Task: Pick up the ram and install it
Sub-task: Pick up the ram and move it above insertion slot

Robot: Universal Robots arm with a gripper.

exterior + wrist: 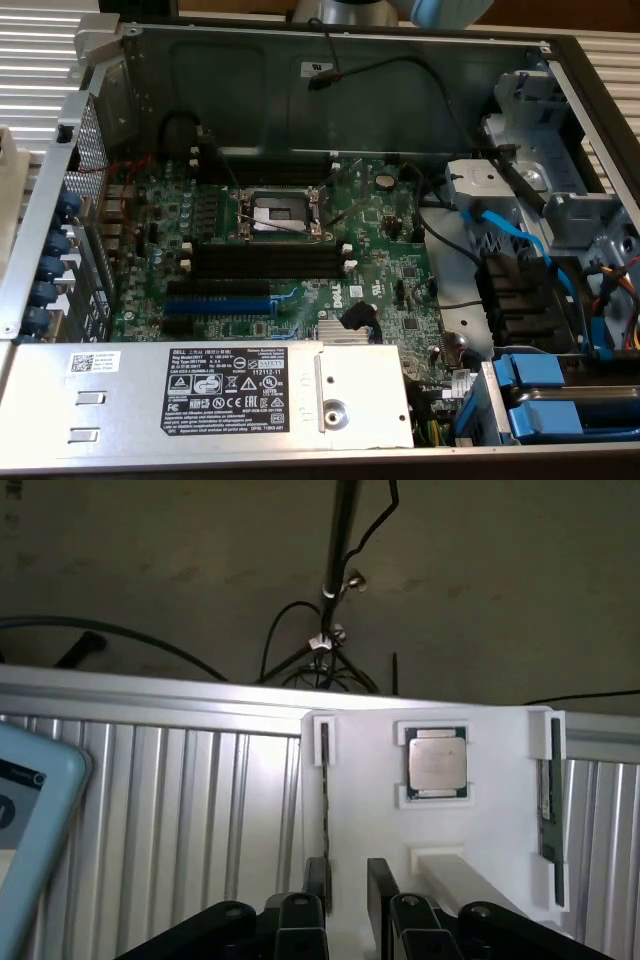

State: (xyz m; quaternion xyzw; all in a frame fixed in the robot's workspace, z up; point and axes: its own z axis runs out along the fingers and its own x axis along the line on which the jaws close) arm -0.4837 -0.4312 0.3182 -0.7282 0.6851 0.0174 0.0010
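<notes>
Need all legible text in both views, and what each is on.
"DELL": power supply label, top left corner.
"112112-11": same label, probably; the digits are faint.
"DELL": printed in white on the motherboard, sideways.
Too small to read: the label's fine print, the barcode sticker, the white sticker on the case's back wall.
Wrist view: nothing legible on the processor.

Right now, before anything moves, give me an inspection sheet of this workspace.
Surface: ribbed metal table carrying a white holder; open computer case with its motherboard.
Job's things: ram on edge in the holder; memory slots bare.
Clutter: processor chip and second ram stick in the holder.
Gripper: gripper open, at the ram's end.
Cables: blue cables in the case; black cables behind the holder.
Surroundings: pale blue object on the table, cannot tell what.
</notes>
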